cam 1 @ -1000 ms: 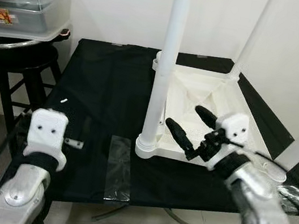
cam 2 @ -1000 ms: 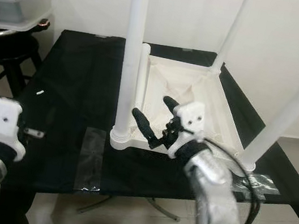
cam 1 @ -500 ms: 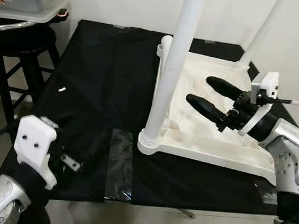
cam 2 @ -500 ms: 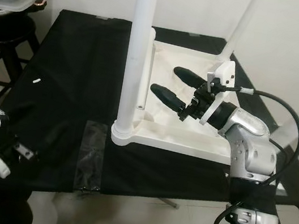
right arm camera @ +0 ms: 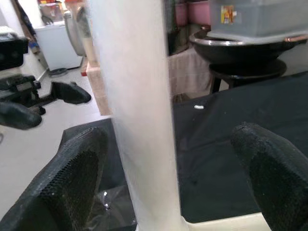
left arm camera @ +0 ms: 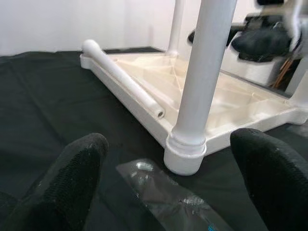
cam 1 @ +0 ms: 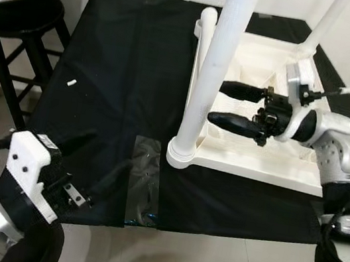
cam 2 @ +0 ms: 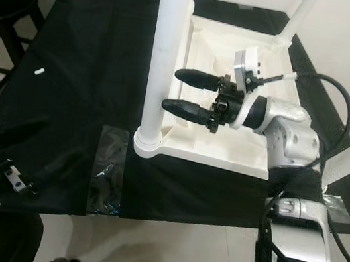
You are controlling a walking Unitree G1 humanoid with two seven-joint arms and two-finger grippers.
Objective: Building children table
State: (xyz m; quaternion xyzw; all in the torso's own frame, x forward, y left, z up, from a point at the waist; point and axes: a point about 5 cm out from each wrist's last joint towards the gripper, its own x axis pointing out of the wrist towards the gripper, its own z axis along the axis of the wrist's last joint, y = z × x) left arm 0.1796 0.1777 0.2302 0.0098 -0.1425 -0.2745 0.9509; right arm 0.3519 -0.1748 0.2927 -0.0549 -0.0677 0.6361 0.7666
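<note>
Children's table, white plastic and turned upside down, lies on the right half of the black cloth-covered surface before me. From my right eye I count three legs standing up from its corners: the near-left leg, the far-right one, and one at the near right. A fourth leg lies loose along the tabletop's left rim. My right gripper now reaches in from the right with its two fingers spread, pointing at the near-left leg and just short of it; a second ago it sat at the tabletop's near edge, angled up from below. My left gripper has swung forward over the cloth's near edge, fingers apart and holding nothing; earlier they were hidden behind its white housing. One strip of clear tape lies between my grippers, one small white fleck on the cloth farther left, and one black stool beside the surface.

My left wrist camera looks between its parted fingers at the foot of the upright leg, the loose leg and the tape.

My right wrist camera has the upright leg close between its spread fingers, not touched.
</note>
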